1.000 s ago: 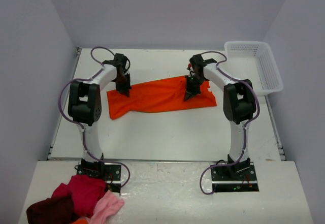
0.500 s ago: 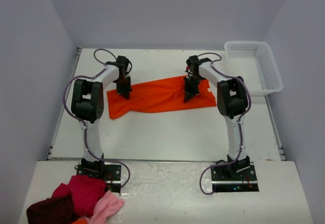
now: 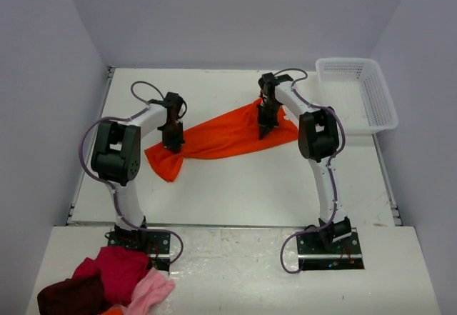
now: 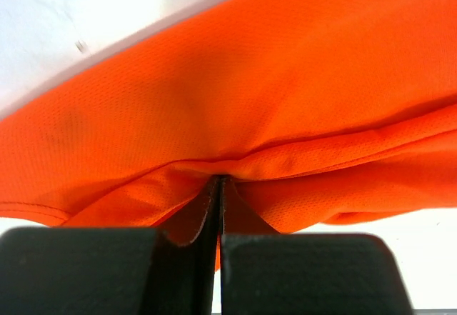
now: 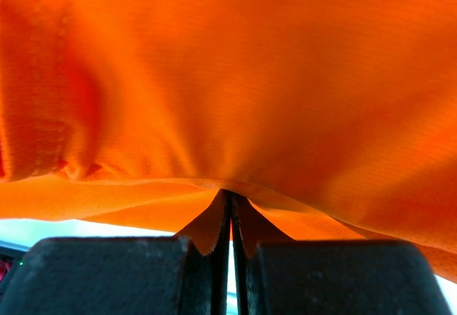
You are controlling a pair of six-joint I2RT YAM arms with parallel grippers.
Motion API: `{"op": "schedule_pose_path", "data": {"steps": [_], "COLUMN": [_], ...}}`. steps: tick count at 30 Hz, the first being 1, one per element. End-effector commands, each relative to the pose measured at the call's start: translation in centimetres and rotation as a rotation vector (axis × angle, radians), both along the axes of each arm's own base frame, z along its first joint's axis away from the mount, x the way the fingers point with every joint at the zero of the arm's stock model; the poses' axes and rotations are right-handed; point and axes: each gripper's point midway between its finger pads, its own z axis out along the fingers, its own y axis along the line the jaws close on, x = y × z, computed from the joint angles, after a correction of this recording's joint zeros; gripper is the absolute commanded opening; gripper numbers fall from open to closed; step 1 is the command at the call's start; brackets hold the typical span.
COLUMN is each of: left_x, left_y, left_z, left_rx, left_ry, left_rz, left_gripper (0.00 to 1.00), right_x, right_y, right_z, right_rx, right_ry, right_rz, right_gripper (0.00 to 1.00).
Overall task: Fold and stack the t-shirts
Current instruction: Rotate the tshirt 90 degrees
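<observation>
**Q:** Where is the t-shirt, and which way does it run?

**A:** One bright orange t-shirt (image 3: 218, 133) is stretched across the middle of the white tabletop (image 3: 243, 186), gathered into a long, narrow band. From above, its long axis slants. The left end sits nearer the arm bases and sags into a soft point, while the right end reaches farther back. I cannot tell how much of it rests on the tabletop.

**Q:** What holds it?

**A:** Both arms do. The left claw (image 3: 173, 142) is clamped on the cloth near the left end, and the right claw (image 3: 263, 131) is clamped on it near the right end. In each wrist view the two black fingers are pressed together with a fold of orange fabric pinched between them. Creases fan out from each pinch.

**Q:** What does the fabric look like up close?

**A:** It is a fine, slightly dimpled knit, matte and soft. The right wrist view shows a stitched seam at the left edge.

**Q:** And the room?

**A:** Plain pale grey walls (image 3: 228, 15) close in the tabletop on three sides. A white plastic lattice basket (image 3: 357, 93), rectangular in shape, sits at the far right corner, well apart from the t-shirt. On the near ledge, by the left arm's base, lies a heap of clothes (image 3: 118, 276) in dark red, crimson and pink. The arms are white with black joints, and purple cables (image 3: 89, 140) loop alongside them.
</observation>
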Motion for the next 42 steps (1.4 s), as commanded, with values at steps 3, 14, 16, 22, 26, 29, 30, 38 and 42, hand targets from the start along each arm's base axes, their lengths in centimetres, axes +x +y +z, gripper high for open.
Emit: {"op": "schedule_pose_path", "data": {"steps": [3,14,16,22,26,29,30,38,42], "left_x": [-5.4,-10.5,-11.1,-13.0,-14.2,-15.0,-14.7,-9.1,-6.1], "left_y": [0.0,-4.3,-5.3,-10.6,-14.0,-17.3,-18.6,-22.1,-22.6], "left_z": [-0.7,0.6,0.8,2.5,3.5,3.7,4.2,11.2,15.0], "left_rx": [0.056,-0.056,-0.073,-0.150,-0.198,-0.265,-0.294,-0.192,-0.179], "left_ry": [0.139,0.195,0.198,0.195,0.195,0.205,0.194,-0.098,-0.238], "left_rz": [-0.021,-0.139,-0.152,-0.234,-0.283,-0.344,-0.358,-0.414,-0.441], "left_gripper": [0.00,0.00,0.00,0.00,0.00,0.00,0.00,0.00,0.00], "right_x": [0.8,3.2,3.4,4.1,5.6,7.1,7.2,5.3,1.9], "right_y": [-0.6,-1.5,-1.5,-2.3,-2.6,-2.5,-2.4,-2.6,-3.8], "right_z": [0.4,0.3,0.4,0.6,2.1,4.4,5.1,14.9,20.1], "right_rx": [-0.030,0.057,0.065,0.091,0.096,0.103,0.110,0.109,0.108], "right_ry": [-0.010,-0.024,-0.025,-0.033,-0.101,-0.196,-0.215,-0.407,-0.486], "right_rz": [0.011,-0.019,-0.024,-0.041,-0.041,-0.025,-0.019,-0.007,-0.052], "right_gripper": [0.00,0.05,0.06,0.06,0.06,0.05,0.05,0.03,0.02]}}
